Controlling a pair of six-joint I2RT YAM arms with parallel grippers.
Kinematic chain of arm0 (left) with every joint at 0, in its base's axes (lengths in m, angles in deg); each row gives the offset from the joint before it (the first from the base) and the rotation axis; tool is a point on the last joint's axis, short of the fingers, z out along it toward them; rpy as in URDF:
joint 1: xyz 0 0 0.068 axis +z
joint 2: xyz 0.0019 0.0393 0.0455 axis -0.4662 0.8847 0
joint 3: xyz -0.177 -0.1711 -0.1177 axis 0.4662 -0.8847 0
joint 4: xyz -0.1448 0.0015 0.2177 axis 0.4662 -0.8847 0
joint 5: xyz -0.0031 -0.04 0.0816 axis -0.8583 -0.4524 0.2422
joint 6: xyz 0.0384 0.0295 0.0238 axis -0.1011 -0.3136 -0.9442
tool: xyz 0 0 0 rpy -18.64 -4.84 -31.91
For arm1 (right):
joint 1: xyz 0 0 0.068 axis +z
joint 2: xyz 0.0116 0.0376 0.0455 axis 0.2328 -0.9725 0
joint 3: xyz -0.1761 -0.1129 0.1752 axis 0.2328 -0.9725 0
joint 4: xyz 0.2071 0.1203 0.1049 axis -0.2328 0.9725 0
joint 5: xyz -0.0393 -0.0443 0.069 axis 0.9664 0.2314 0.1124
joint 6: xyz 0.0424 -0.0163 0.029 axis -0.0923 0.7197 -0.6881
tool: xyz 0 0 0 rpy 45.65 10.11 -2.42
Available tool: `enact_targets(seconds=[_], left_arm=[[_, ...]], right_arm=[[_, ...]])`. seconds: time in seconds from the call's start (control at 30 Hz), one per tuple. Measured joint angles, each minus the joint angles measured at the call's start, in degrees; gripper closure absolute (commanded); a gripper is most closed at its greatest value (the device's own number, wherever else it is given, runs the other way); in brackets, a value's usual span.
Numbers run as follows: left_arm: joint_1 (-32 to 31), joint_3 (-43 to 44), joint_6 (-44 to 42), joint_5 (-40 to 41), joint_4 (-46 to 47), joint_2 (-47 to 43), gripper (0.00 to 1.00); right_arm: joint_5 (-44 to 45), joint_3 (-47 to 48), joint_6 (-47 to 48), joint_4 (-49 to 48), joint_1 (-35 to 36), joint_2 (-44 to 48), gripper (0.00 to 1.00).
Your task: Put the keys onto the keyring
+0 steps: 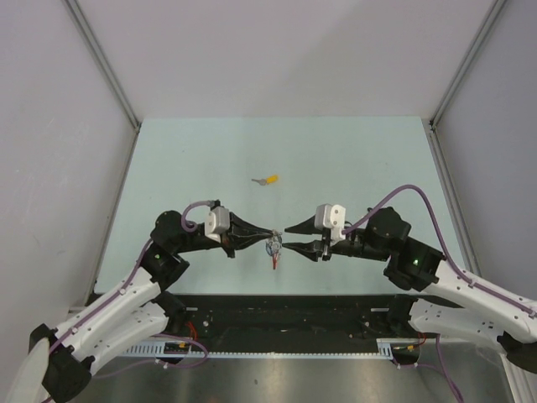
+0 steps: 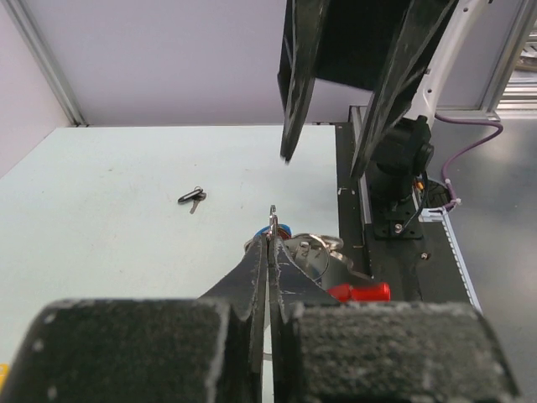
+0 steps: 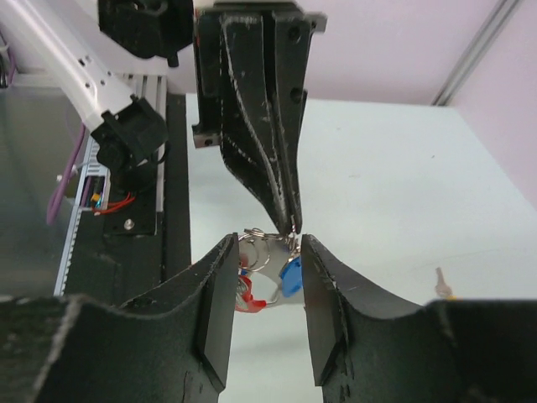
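My left gripper [image 1: 270,237] is shut on the silver keyring [image 1: 274,244] and holds it above the table. The blue-capped key [image 1: 275,249] and the red strap [image 1: 273,263] hang from it. In the left wrist view the jaws [image 2: 271,239] pinch the ring [image 2: 273,217], with the blue cap [image 2: 284,228] and red strap [image 2: 361,291] behind. My right gripper [image 1: 289,236] is open, and its fingers [image 3: 226,277] flank the hanging blue key [image 3: 291,275] and ring [image 3: 256,238]. A yellow-capped key [image 1: 268,180] lies further back on the table.
A small key with a black fob [image 2: 192,197] lies on the table beneath the right arm. The pale green table [image 1: 168,168] is bounded by grey walls. A black rail [image 1: 277,315] runs along the near edge by the arm bases.
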Motion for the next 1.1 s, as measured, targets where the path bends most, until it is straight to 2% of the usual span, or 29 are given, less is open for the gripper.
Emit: enact_targets(seconds=[0.27,0.4,0.6,1.1], left_arm=[[0.0,0.0,-0.1,-1.3,0.0,0.4,1.00],[0.0,0.0,-0.3,-2.3,-0.1,0.4,1.00],[0.0,0.0,-0.7,-3.7,-0.1,0.5,1.00],[0.0,0.0,-1.2,-4.7,-0.1,0.5,1.00]], right_arm=[[1.9,0.0,1.4,2.3,-0.8,-2.6,0.61],[1.5,0.0,1.6,2.3,-2.7,-2.6,0.66],[-3.3,0.0,2.1,2.3,-5.9,-3.3,0.72],[-10.8,0.0,3.0,2.3,-6.0,-5.4,0.80]])
